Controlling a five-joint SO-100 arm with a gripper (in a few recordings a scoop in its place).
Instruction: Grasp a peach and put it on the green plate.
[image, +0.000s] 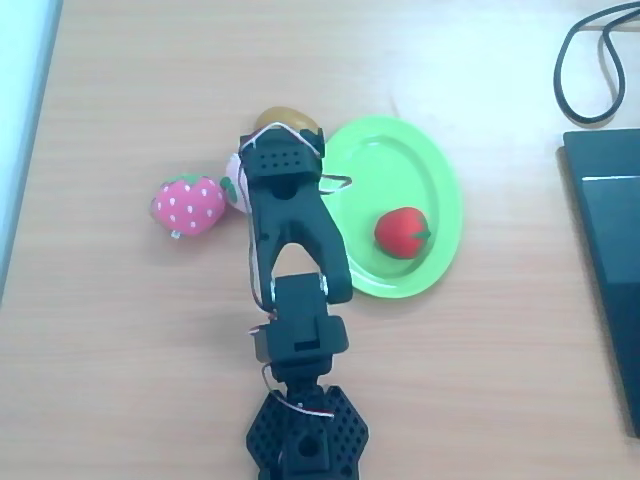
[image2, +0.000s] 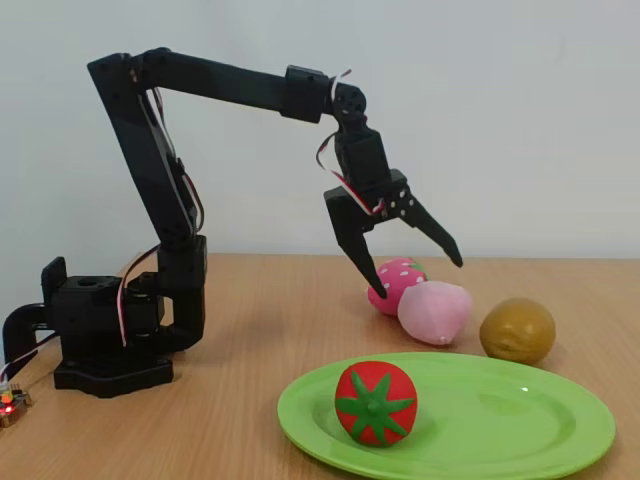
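From above, my own arm (image: 290, 215) covers most of the peach (image: 232, 188); only a pale sliver shows at its left side. It also hides the lower part of the brown fruit (image: 285, 121) and the left rim of the green plate (image: 440, 190). My gripper's fingers are lost under the wrist there, so the overhead view cannot tell their gap. In the fixed view, the peach (image2: 436, 311) overlaps part of the strawberry (image2: 397, 280). A cable (image: 590, 70) and a dark slab (image: 610, 260) are cut off by the right edge.
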